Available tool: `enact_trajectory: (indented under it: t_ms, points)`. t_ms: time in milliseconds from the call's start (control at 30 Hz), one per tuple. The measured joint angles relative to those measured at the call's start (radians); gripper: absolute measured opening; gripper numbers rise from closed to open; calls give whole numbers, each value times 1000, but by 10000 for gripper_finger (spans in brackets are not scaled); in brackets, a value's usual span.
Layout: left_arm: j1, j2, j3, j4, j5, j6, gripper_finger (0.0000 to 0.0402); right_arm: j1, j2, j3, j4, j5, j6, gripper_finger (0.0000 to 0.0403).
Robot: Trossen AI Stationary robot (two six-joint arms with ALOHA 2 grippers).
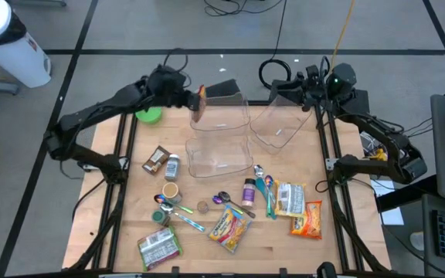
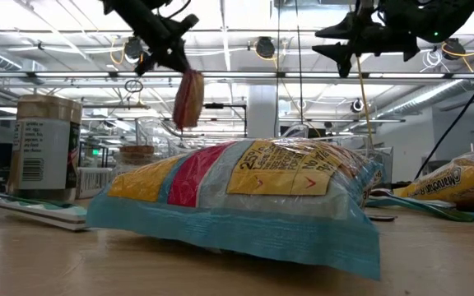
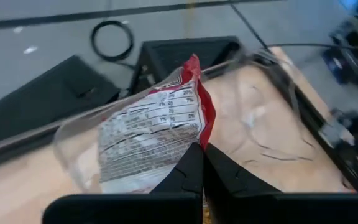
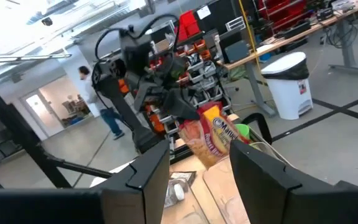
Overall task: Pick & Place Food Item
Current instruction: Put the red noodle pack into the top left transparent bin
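Left gripper (image 1: 194,98) fingers clenched on red-edged crinkly snack packet (image 1: 198,104), packet hanging long axis down, raised above near rim of clear plastic bin (image 1: 230,116) at counter's far side. Bin lies just rightward, below. Right gripper (image 1: 304,91) fingers parted, empty, beside second clear bin (image 1: 280,123).

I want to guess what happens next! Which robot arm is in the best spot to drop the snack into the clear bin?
The left. Its tool is shut on the snack packet, hanging over the clear bin's rim. The right tool holds nothing and sits by the other bin.
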Motion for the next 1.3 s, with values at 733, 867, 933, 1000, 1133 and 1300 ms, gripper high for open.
enact_trajectory:
  t_ms: [733,867,933,1000,1133,1300]
  points:
    - [-9,130,-107,275,-7,-75,0,1,0,-1,-68,30,-22,160]
    - [-9,153,-107,311,4,-68,0,1,0,-1,-68,30,-20,160]
    - [-9,155,-108,341,4,-66,0,1,0,-1,-68,30,-19,160]
    - [-9,155,-138,396,5,-67,0,1,0,-1,-68,30,-19,160]
    - [-7,147,-245,554,24,-117,0,1,0,-1,-68,30,-19,160]
    - [-7,145,-357,722,67,-191,0,1,0,-1,-68,30,-20,160]
